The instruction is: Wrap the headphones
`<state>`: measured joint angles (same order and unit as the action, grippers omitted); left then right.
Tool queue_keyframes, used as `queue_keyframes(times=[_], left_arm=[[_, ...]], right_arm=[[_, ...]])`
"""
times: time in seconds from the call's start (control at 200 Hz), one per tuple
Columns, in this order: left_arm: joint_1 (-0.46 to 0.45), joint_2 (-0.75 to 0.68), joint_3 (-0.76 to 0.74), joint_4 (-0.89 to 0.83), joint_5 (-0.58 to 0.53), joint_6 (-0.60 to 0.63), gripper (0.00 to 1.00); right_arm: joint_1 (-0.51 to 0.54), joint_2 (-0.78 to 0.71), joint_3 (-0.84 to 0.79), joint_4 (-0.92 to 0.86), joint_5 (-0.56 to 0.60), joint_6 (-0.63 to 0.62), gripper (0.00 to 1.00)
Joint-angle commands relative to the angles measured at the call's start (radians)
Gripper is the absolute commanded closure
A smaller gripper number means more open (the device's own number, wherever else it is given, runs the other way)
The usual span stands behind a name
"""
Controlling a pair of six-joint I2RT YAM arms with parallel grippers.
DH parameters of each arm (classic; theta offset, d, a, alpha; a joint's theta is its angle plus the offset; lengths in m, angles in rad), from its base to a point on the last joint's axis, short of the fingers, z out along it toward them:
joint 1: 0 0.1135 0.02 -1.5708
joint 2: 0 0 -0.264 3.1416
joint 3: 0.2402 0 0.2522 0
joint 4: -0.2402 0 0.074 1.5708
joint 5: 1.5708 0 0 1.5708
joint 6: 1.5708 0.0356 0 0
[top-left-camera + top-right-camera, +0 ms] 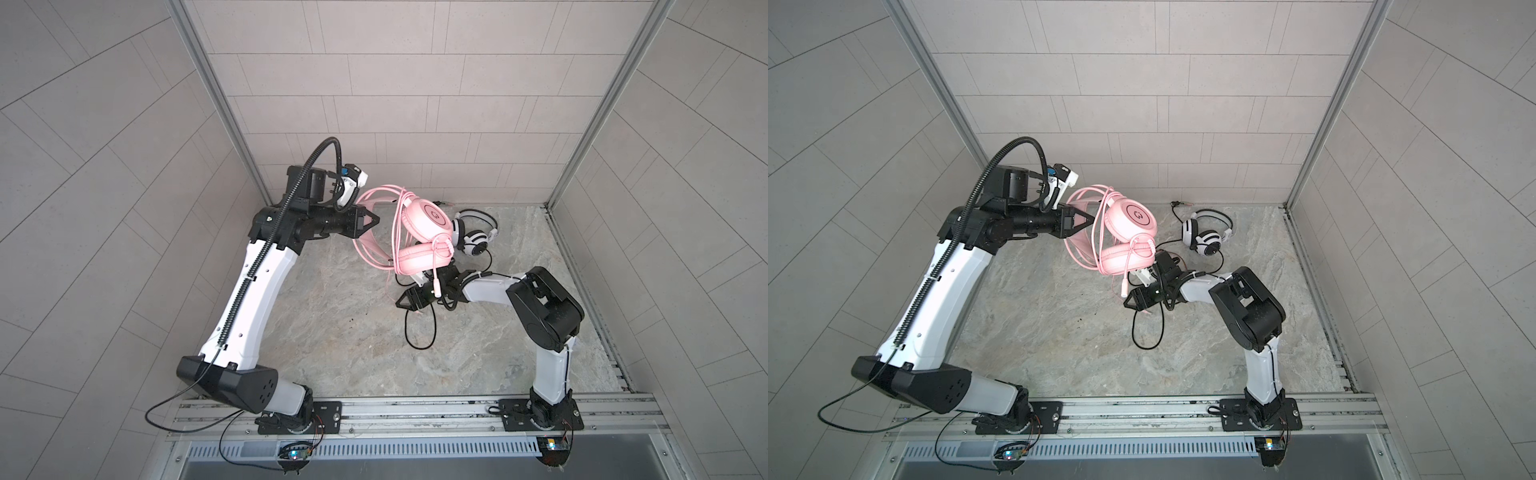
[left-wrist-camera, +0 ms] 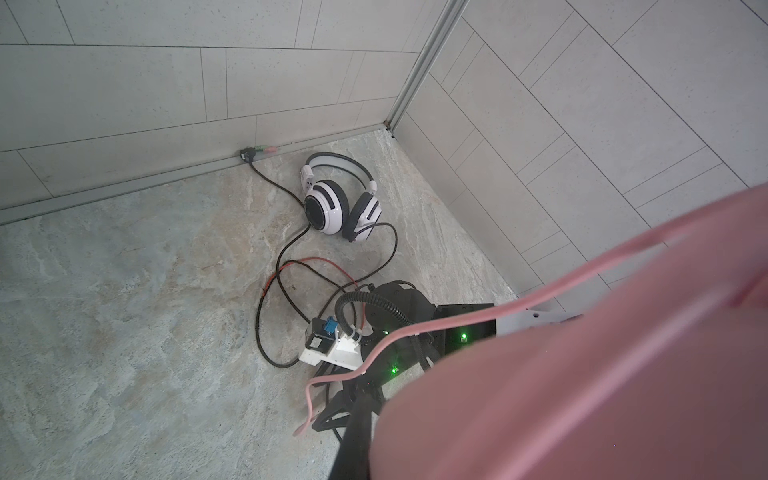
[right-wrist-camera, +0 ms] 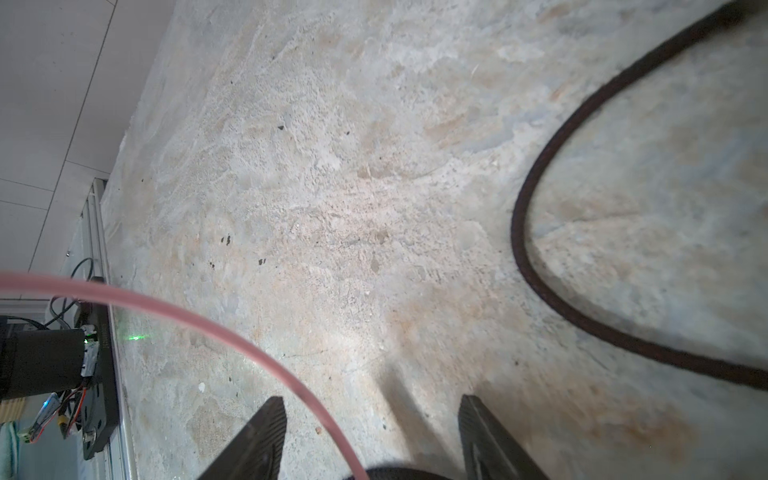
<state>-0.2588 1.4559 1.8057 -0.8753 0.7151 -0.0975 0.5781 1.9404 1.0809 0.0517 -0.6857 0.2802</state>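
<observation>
The left gripper (image 1: 371,219) is clamped on the headband of the pink headset (image 1: 428,217). It holds this headset in the air, just beside the white-and-black headset (image 1: 473,237) on the left arm's side. The pink cable (image 3: 41,284) is looped around the pink band and cups, and its plug end dangles below them.

The white-and-black headset lies on the table (image 1: 332,345). Its black cable (image 1: 419,336) trails away from it in loose loops towards the robot's base.

The right gripper (image 3: 374,419) sits low, nearer the base than the white-and-black headset and under the pink cups. Its jaws stand apart. The pink cable runs between the fingers (image 3: 270,436), and they are not closed on it.
</observation>
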Motion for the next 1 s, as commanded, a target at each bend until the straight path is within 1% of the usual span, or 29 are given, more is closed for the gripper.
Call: queue_keyframes(times=[0.0, 0.085, 0.165, 0.22, 0.325, 0.375, 0.41, 0.42, 0.43, 0.435, 0.445, 0.455, 0.46, 0.495, 0.535, 0.62, 0.736, 0.836, 0.931, 0.996], left_arm=[[0.007, -0.036, -0.005, 0.048, 0.050, -0.037, 1.00], [0.007, -0.031, -0.004, 0.057, 0.056, -0.044, 1.00], [0.006, -0.029, -0.006, 0.056, 0.058, -0.046, 1.00], [0.007, -0.031, -0.013, 0.064, 0.057, -0.048, 1.00], [0.007, -0.031, -0.020, 0.080, 0.056, -0.059, 1.00], [0.006, -0.030, -0.020, 0.080, 0.057, -0.059, 1.00], [0.006, -0.029, -0.018, 0.079, 0.053, -0.059, 1.00], [0.008, -0.030, -0.018, 0.079, 0.052, -0.059, 1.00], [0.008, -0.030, -0.017, 0.079, 0.051, -0.059, 1.00], [0.008, -0.030, -0.018, 0.078, 0.050, -0.058, 1.00], [0.009, -0.031, -0.017, 0.079, 0.048, -0.059, 1.00], [0.010, -0.030, -0.018, 0.078, 0.047, -0.059, 1.00], [0.010, -0.031, -0.018, 0.078, 0.046, -0.059, 1.00], [0.012, -0.031, -0.018, 0.079, 0.039, -0.061, 1.00], [0.016, -0.030, -0.018, 0.082, 0.032, -0.064, 1.00], [0.025, -0.029, -0.024, 0.101, -0.002, -0.085, 1.00], [0.053, -0.023, -0.037, 0.147, -0.090, -0.159, 1.00], [0.100, -0.016, -0.066, 0.214, -0.177, -0.283, 1.00], [0.149, -0.010, -0.104, 0.302, -0.250, -0.397, 1.00], [0.168, -0.002, -0.121, 0.342, -0.310, -0.436, 1.00]], right_arm=[[0.021, 0.012, -0.005, -0.057, 0.040, -0.029, 0.33], [0.033, 0.012, -0.006, -0.060, 0.041, -0.040, 0.33], [0.060, 0.013, 0.014, -0.114, 0.160, -0.068, 0.34], [0.075, 0.026, 0.024, -0.118, 0.234, -0.067, 0.35], [0.089, 0.065, 0.045, -0.103, 0.292, -0.051, 0.41], [0.097, 0.082, 0.051, -0.090, 0.317, -0.040, 0.50], [0.103, 0.092, 0.055, -0.090, 0.327, -0.036, 0.60], [0.104, 0.094, 0.057, -0.090, 0.331, -0.034, 0.61], [0.105, 0.096, 0.056, -0.090, 0.335, -0.033, 0.65], [0.106, 0.096, 0.057, -0.091, 0.337, -0.033, 0.65], [0.107, 0.098, 0.057, -0.090, 0.343, -0.032, 0.69], [0.107, 0.098, 0.055, -0.091, 0.346, -0.030, 0.70], [0.108, 0.098, 0.055, -0.090, 0.350, -0.030, 0.73], [0.109, 0.098, 0.050, -0.088, 0.359, -0.026, 0.80], [0.110, 0.097, 0.040, -0.085, 0.364, -0.022, 0.86], [0.109, 0.083, 0.015, -0.091, 0.367, -0.020, 0.94], [0.116, 0.017, -0.049, -0.092, 0.372, -0.015, 0.97], [0.133, -0.071, -0.119, -0.103, 0.384, -0.013, 0.98], [0.173, -0.157, -0.167, -0.136, 0.418, -0.015, 0.98], [0.215, -0.215, -0.188, -0.173, 0.446, -0.015, 0.98]])
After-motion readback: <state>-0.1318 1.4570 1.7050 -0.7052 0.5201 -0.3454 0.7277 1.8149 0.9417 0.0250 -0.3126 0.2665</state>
